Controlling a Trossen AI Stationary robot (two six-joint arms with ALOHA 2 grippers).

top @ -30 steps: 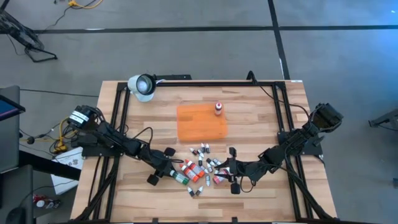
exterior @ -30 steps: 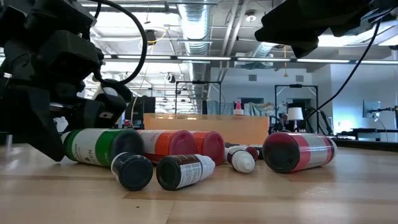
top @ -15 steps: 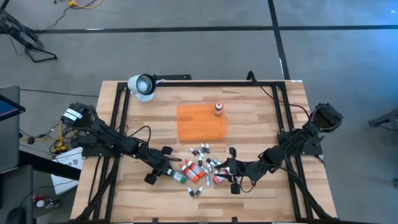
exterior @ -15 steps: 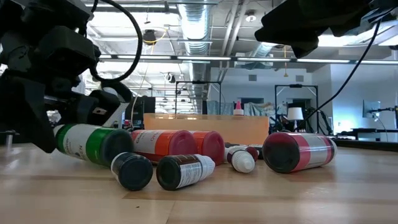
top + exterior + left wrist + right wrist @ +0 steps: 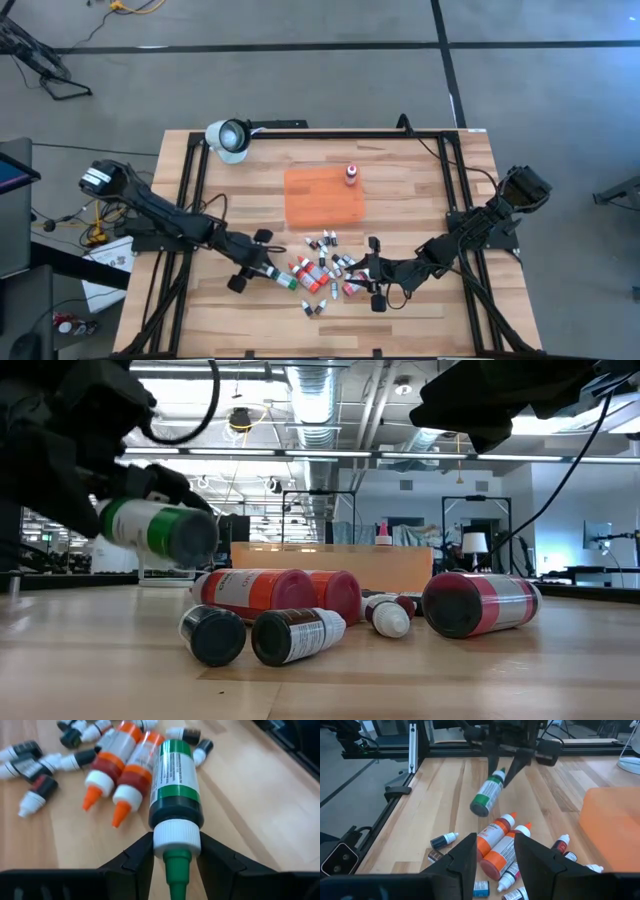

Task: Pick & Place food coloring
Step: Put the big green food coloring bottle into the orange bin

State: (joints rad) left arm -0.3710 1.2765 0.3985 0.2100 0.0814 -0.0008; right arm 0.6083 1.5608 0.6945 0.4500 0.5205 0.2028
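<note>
Green-labelled bottle (image 5: 175, 780) with white cap, lifted in left fingers (image 5: 137, 860), right fingers (image 5: 470, 855) apart, empty

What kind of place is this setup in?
Probably a robotics lab or workshop: a wooden table framed in black rails, bare ceiling pipes, and more frames and stands in the room behind.

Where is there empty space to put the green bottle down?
The orange tray is bare except one small bottle at its corner. The wood between tray and lamp is free too. It's crowded in the bottle pile between the left claw, holding the green bottle, and right claw.
</note>
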